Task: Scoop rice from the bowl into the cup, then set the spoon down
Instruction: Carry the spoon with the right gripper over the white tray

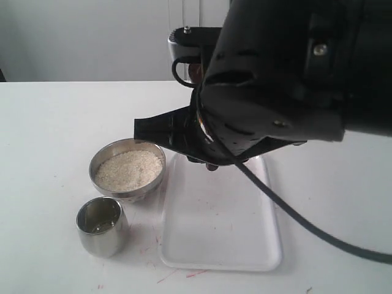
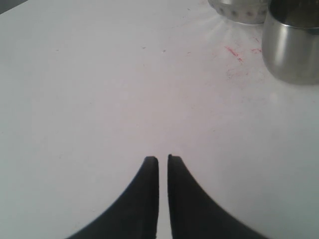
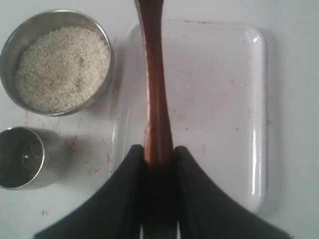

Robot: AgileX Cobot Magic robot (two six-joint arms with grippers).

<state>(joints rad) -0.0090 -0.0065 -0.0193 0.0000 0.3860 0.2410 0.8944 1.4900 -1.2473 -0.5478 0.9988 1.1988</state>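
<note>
The bowl (image 1: 131,195) holds a level heap of rice (image 1: 128,168) left of centre, and the cup (image 1: 104,236) stands just in front of it. In the right wrist view the spoon (image 3: 155,89) runs as a reddish-brown handle over the tray's edge beside the bowl (image 3: 50,17). Its head is out of frame. My right gripper (image 3: 159,152) is shut on that handle, high above the table. The right arm (image 1: 275,79) hides the spoon in the exterior view. My left gripper (image 2: 163,159) is slightly open and empty, low over bare table, short of the cup (image 2: 294,47).
A white rectangular tray (image 1: 245,245) lies right of the bowl and cup, under the right arm. A black cable (image 1: 294,217) hangs across the tray's far right corner. Faint red marks (image 2: 234,52) stain the table near the cup.
</note>
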